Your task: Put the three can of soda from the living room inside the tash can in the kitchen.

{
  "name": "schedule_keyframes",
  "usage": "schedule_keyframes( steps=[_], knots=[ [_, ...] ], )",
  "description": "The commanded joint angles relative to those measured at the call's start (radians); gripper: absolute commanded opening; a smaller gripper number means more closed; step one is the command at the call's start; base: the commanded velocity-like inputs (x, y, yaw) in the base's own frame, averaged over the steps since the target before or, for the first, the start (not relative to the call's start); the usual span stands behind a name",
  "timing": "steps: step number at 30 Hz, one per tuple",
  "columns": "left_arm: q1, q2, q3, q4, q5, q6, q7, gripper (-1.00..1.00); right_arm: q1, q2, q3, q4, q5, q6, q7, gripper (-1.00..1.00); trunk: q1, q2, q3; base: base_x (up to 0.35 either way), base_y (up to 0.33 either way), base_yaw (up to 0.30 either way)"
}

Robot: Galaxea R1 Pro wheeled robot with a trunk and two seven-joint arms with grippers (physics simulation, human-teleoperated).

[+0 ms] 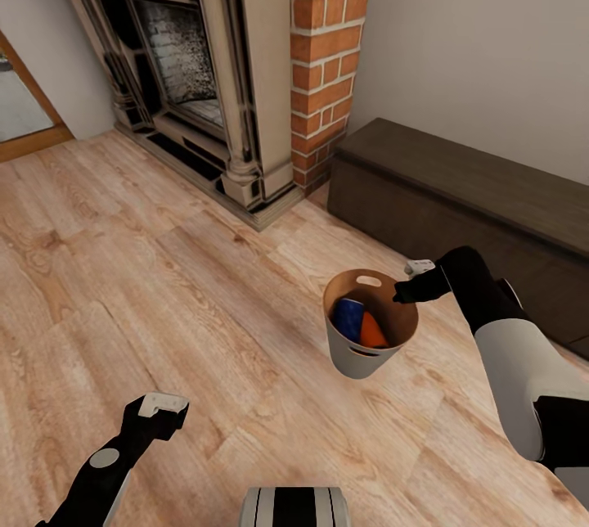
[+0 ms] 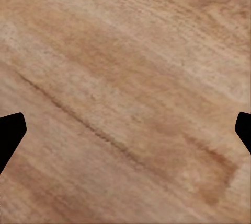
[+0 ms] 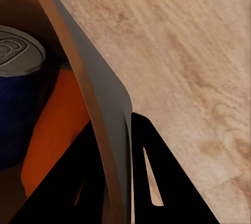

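Risk sat mostly in that one-sided pinch, as I judged it from my station. Nearest me, the left gripper (image 1: pixel 162 408) hung low over the wood floor (image 1: pixel 164 290) with its jaws spread wide and nothing between them. Further out, the right gripper (image 1: pixel 406 291) was closed onto the rim wall of the tash can (image 1: pixel 360 359), one finger inside and one outside, holding the pail off the boards and slightly tilted. Inside lay a blue can (image 1: pixel 348 318) and an orange can (image 1: pixel 372 332) leaning together; whether a third lay under them I could not tell. With the load hanging from a single edge, I reckoned any jolt while driving could let the wall slide through the fingers or tip the cans out. Beyond stood the dark bench (image 1: pixel 458 191), close enough to clip on a turn, then the brick chimney (image 1: pixel 323 60) and fireplace (image 1: pixel 176 60).
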Motion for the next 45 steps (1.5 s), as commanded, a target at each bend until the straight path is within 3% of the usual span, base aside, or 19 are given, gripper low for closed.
schedule_keyframes(
  steps=[1, 19, 24, 45],
  knots=[
    [0.0, 0.0, 0.0, 0.0, 0.0, 0.0, 0.0, 1.0, 0.0, 0.0, -0.001, 0.0, -0.018, 0.009, 0.005, -1.0, 0.0, 0.0, 0.0, 0.0, 0.0, 0.009],
    [0.0, 0.0, 0.0, 0.0, -0.001, 0.0, 0.001, 1.0, 0.0, -0.002, -0.002, -0.023, -0.02, 0.009, 0.006, -1.0, 0.0, 0.0, 0.001, 0.0, 0.0, 0.001],
    [0.0, 0.0, 0.0, 0.0, -0.001, 0.0, 0.001, 1.0, 0.0, 0.001, -0.025, -0.028, -0.02, 0.009, 0.007, -1.0, 0.0, 0.0, 0.001, 0.0, 0.0, 0.0],
    [0.0, -0.001, 0.0, 0.002, -0.007, 0.0, 0.002, 1.0, 0.03, 0.002, -0.041, -0.107, -0.022, 0.009, 0.007, -1.0, 0.009, -0.005, -0.057, 0.0, 0.0, 0.0]
  ],
)
